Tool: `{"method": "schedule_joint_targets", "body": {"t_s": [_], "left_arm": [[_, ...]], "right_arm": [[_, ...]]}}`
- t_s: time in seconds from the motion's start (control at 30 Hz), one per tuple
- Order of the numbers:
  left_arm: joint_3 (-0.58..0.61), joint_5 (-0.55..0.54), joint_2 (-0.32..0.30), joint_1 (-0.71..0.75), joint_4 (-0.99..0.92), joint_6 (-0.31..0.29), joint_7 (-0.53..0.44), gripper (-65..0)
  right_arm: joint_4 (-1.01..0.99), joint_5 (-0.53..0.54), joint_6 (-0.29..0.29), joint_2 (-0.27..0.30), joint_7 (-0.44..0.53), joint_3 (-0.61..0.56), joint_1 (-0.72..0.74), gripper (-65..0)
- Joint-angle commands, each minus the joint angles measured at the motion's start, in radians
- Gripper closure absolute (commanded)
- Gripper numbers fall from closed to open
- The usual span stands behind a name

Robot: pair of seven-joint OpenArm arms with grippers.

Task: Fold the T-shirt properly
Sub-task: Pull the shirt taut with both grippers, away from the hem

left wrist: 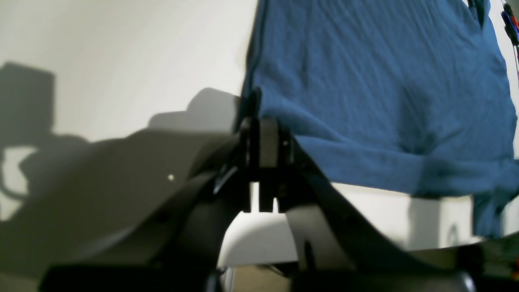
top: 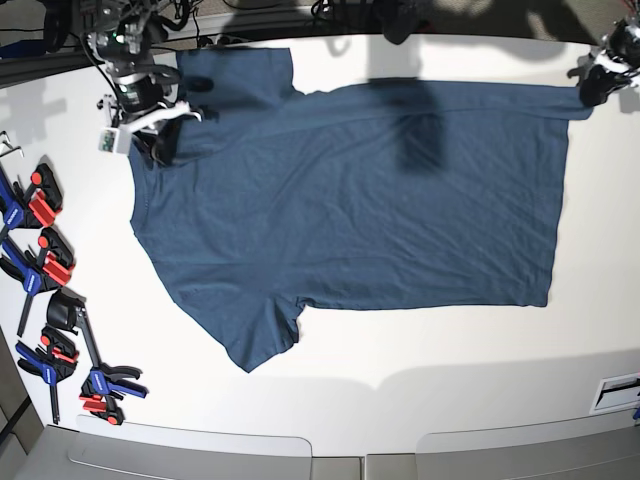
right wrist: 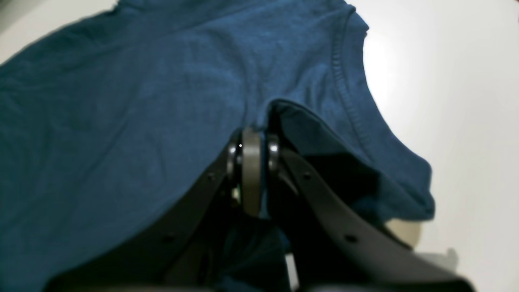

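Note:
The dark teal-blue T-shirt lies partly on the white table, its back edge held up between my grippers, neck end to the left and hem to the right. One sleeve points toward the table's front and the other lies at the back left. My left gripper is at the back right, shut on the hem corner. In the left wrist view its jaws pinch the edge of the T-shirt, lifted off the table. At the back left, my right gripper is shut on the shoulder area, where the T-shirt bunches around the closed fingers.
Several blue and red clamps lie along the table's left edge. Cables and equipment crowd the back left corner. Bare white table runs along the front, below the T-shirt.

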Motion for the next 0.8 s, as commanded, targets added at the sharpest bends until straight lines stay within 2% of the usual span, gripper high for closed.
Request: {"method": "schedule_joint_targets", "body": {"t_s": [0.0, 0.17, 0.27, 0.43, 0.77], "left_arm": [[0.008, -0.002, -0.02, -0.003, 0.014, -0.009, -0.037, 0.0], [0.035, 0.092, -0.021, -0.052, 0.014, -0.002, -0.111, 0.0], [0.035, 0.122, -0.035, -0.072, 0.014, 0.062, -0.157, 0.0], [0.035, 0.152, -0.059, -0.079, 0.014, 0.087, -0.216, 0.0], [0.035, 0.151, -0.059, -0.084, 0.014, 0.087, -0.219, 0.0]], "right_arm": [[0.006, -0.011, -0.018, 0.011, 0.036, -0.002, 0.013, 0.0], [-0.066, -0.052, -0.05, 0.014, 0.046, -0.006, 0.081, 0.0], [-0.114, -0.05, -0.051, 0.014, 0.054, -0.006, 0.109, 0.0], [-0.171, -0.051, -0.051, 0.014, 0.072, -0.006, 0.143, 0.0], [-0.182, -0.048, -0.049, 0.014, 0.076, -0.006, 0.177, 0.0]]}}
